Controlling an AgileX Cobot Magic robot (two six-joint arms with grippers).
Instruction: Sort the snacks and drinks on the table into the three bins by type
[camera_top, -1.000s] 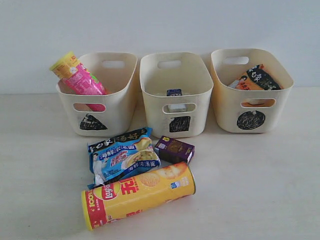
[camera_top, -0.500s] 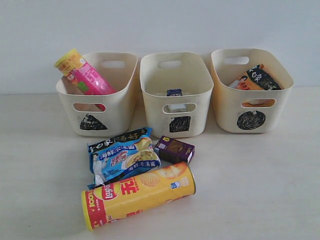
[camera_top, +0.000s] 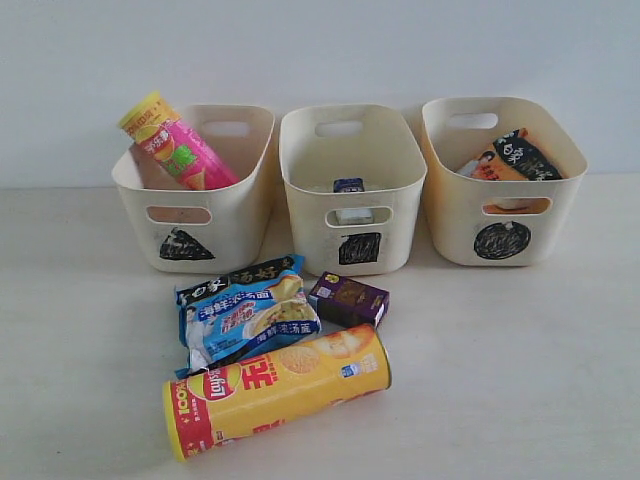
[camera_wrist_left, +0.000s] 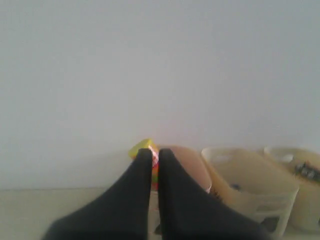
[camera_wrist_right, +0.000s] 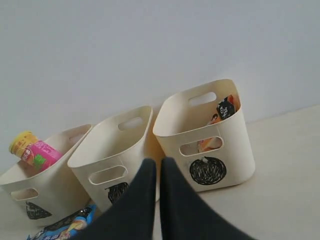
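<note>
The pink chip canister (camera_top: 176, 142) with its yellow lid leans inside the triangle bin (camera_top: 190, 225). A blue-and-white carton (camera_top: 348, 186) sits in the square bin (camera_top: 350, 235), and an orange, white and black packet (camera_top: 510, 156) in the circle bin (camera_top: 500, 215). On the table (camera_top: 520, 370) lie the blue and white packet (camera_top: 250, 315), the dark purple carton (camera_top: 348, 298) and the yellow-orange canister (camera_top: 275, 388). My left gripper (camera_wrist_left: 151, 152) and right gripper (camera_wrist_right: 154, 161) are both shut and hold nothing. Neither shows in the exterior view.
A plain pale wall stands right behind the three bins. The blue packet has a black band (camera_top: 235, 277). The three loose items crowd together in front of the triangle and square bins.
The pink canister has risen a little in the triangle bin and its lid end has swung to the right; pink has gone from the handle cut-out. Everything else is still.
</note>
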